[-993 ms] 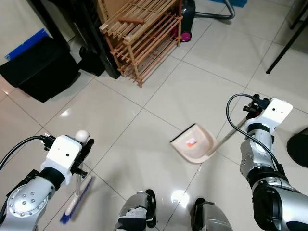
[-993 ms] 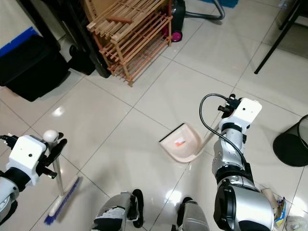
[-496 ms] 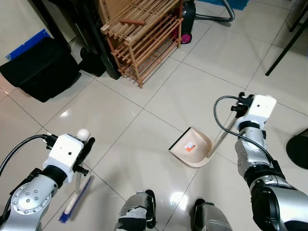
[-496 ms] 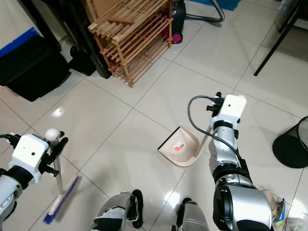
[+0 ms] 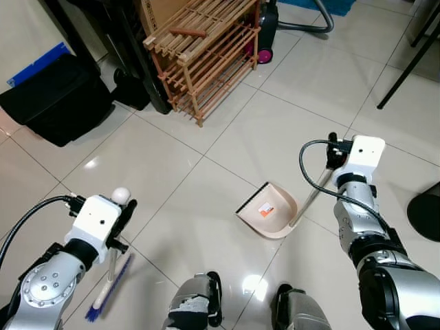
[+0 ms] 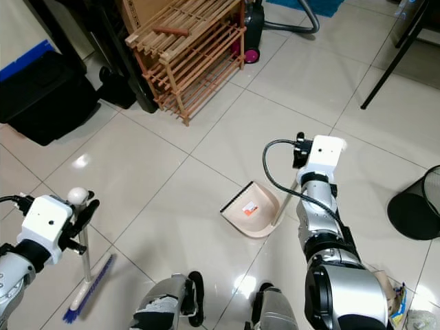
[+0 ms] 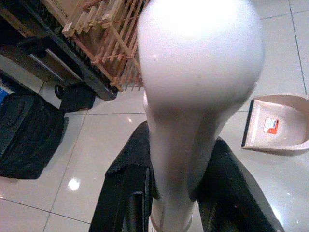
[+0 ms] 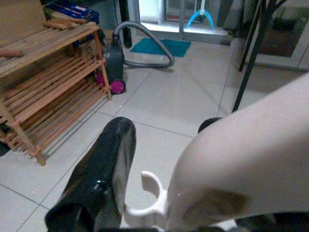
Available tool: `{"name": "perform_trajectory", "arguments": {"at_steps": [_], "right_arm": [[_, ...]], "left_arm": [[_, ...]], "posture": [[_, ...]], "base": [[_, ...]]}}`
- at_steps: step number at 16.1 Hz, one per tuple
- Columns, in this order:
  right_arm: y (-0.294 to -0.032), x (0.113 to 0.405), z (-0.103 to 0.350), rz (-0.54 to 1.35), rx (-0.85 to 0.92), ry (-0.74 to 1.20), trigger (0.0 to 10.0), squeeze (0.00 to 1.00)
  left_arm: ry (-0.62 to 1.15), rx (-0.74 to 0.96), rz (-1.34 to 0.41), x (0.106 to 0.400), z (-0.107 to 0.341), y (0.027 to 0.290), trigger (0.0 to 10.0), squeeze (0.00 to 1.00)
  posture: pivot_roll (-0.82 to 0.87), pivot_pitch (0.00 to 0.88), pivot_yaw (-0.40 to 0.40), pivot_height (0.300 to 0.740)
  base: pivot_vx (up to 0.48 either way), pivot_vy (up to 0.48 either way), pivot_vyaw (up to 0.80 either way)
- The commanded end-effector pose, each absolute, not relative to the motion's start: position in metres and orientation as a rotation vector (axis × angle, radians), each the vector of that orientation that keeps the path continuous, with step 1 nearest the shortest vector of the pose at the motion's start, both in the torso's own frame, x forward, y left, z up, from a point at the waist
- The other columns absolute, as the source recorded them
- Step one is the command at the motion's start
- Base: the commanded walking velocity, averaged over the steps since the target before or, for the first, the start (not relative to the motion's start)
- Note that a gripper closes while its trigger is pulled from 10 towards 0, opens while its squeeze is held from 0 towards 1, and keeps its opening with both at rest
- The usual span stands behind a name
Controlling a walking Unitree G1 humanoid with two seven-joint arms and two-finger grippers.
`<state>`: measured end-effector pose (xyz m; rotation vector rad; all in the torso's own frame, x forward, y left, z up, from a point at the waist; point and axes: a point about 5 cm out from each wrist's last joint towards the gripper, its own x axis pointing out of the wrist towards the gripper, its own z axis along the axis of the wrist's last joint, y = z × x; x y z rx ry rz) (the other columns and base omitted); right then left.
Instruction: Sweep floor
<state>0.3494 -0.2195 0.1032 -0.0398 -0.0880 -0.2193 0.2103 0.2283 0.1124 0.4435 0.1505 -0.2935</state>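
Head views: our right gripper (image 5: 333, 159) is clenched on the handle of the dustpan (image 5: 268, 212), whose tray lies flat on the floor (image 5: 172, 165). Over the last second the tray has slid toward 9 o'clock and its mouth has turned slightly from about 11 toward 10 o'clock. We read this as lining the pan up to receive a sweep.

Our left gripper (image 5: 125, 218) grips the broom pole just under its knob; the bristles rest at 7 o'clock, unmoved. The rack (image 5: 203, 58) stands at 12.

Left wrist view: fingers (image 7: 126, 186) close on either side of the pole.

Right wrist view: the handle (image 8: 241, 164) lies beside one finger (image 8: 104, 169); contact is probably firm, though blurred.
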Motion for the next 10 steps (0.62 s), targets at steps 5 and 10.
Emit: {"name": "perform_trajectory", "arguments": {"at_steps": [5, 10], "right_arm": [[-0.225, 0.341, 0.091, -0.328, 0.1, -0.065, 10.0, 1.0], [-0.216, 0.335, 0.096, -0.337, 0.123, -0.18, 10.0, 0.0]], "left_arm": [[0.171, 0.468, -0.277, 0.211, 0.105, 0.238, 10.0, 0.0], [0.172, 0.457, -0.274, 0.212, 0.099, 0.237, 10.0, 0.0]], "posture": [[0.28, 0.232, 0.132, 0.74], [0.27, 0.235, 0.13, 0.74]], "base": [[0.0, 0.0, 0.0], [0.0, 0.0, 0.0]]}}
